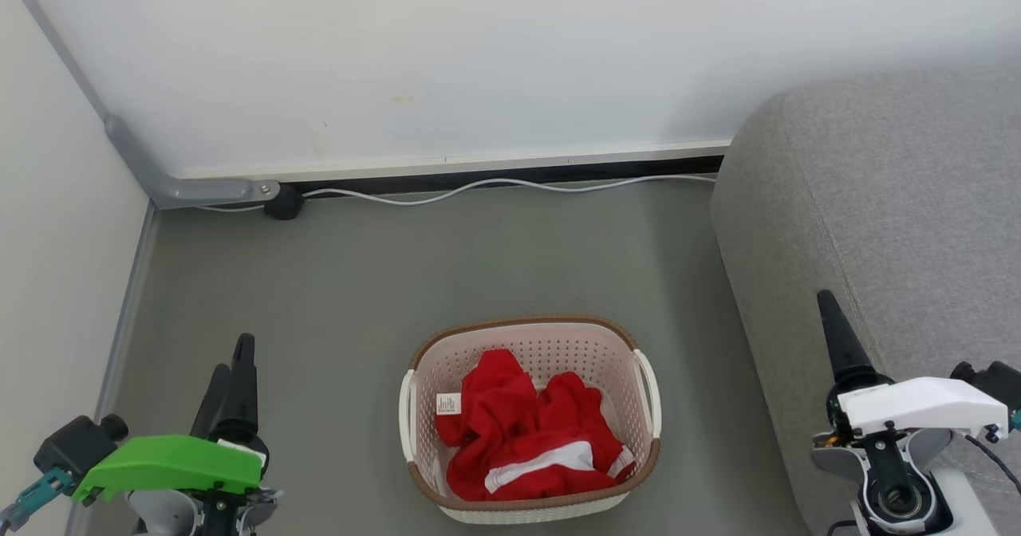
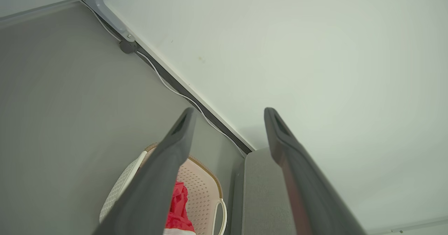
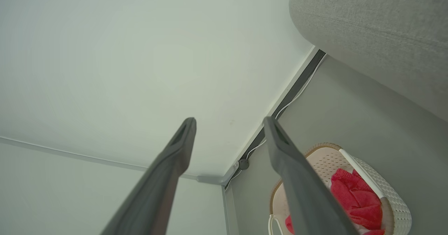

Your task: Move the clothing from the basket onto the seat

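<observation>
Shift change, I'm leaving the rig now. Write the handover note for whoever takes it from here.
Left gripper: open, empty.
Right gripper: open, empty, near the seat.
Clothing: bunched in the basket, which stands on the floor left of the seat.
Done: nothing; no clothing on the seat yet.
Left: lift all the clothing out and onto the seat.

You have a grey floor [image 1: 319,281] bounded by white walls [image 1: 478,57]. A white cable [image 1: 518,181] runs along the dark skirting [image 1: 638,171] to a black fitting [image 1: 284,201] beside a grey corner conduit [image 1: 207,191].
</observation>
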{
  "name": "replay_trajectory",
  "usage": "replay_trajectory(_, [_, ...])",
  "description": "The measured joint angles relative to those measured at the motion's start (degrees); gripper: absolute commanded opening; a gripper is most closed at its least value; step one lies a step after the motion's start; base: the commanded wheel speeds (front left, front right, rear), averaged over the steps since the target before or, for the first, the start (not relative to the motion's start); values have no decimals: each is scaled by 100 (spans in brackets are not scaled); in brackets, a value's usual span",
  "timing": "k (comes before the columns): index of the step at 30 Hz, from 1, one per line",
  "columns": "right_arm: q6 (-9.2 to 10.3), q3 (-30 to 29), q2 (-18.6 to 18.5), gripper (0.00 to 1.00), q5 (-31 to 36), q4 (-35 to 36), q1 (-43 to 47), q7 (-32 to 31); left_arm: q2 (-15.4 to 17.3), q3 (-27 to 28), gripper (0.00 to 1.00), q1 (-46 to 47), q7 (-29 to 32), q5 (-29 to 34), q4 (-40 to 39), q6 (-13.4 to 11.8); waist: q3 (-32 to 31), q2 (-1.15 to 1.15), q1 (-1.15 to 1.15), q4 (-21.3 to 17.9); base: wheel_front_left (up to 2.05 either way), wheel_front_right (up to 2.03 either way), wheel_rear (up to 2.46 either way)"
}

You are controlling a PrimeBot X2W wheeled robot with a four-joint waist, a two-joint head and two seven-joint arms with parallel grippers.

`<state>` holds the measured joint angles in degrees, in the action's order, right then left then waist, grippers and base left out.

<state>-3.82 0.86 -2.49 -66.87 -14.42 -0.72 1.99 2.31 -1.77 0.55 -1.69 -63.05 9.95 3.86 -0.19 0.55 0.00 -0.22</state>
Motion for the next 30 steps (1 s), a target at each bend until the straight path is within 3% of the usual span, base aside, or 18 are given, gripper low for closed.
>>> replay_trajectory(30, [387, 850, -84, 100, 2331, 163, 0, 556, 212, -719, 100, -164, -579, 2994, -432, -416, -3, 0, 0, -3, 0, 0, 0])
